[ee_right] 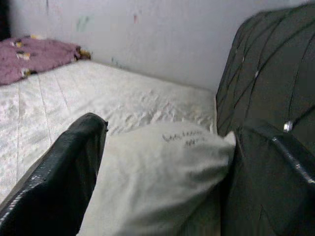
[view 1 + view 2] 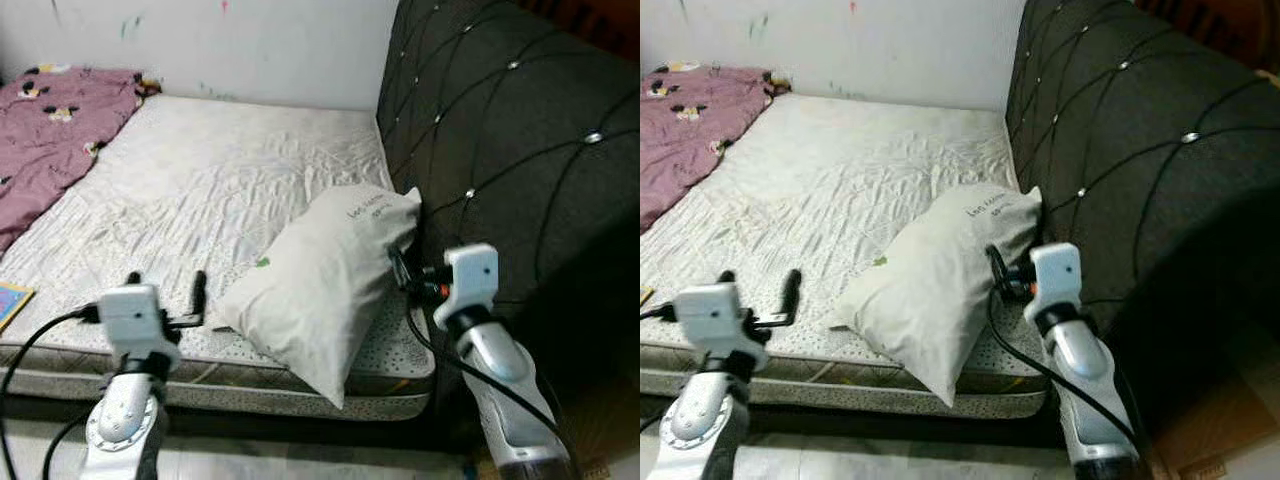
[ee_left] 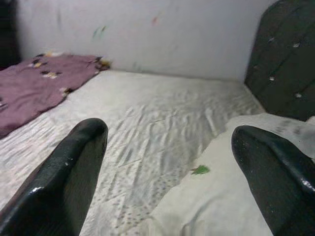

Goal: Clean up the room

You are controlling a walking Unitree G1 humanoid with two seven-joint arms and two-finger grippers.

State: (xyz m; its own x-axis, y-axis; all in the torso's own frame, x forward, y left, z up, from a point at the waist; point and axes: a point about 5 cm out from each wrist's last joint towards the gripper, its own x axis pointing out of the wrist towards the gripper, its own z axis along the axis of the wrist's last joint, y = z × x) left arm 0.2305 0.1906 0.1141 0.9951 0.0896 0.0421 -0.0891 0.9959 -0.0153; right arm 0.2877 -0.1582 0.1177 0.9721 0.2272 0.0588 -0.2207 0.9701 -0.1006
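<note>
Nearest, the left gripper (image 2: 166, 284) is hovering with fingers spread over the mattress (image 2: 200, 190) edge, just beside the white pillow (image 2: 320, 285). Opposite, the right gripper (image 1: 167, 167) is hovering by the pillow's right side, fingers apart, not clamped. Further back, the pillow is leaning against the dark headboard (image 2: 500, 140); a purple blanket (image 2: 50, 140) is lying far left.

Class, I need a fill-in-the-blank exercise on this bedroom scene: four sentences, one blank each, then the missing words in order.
1. The pillow leans against the dark ____ at the bed's right side.
2. The blanket on the mattress is ____ in colour.
3. The right tool is at the pillow with its fingers ____.
4. The left tool hovers over the mattress's ____ edge.

Missing words: headboard; purple; open; near
</note>
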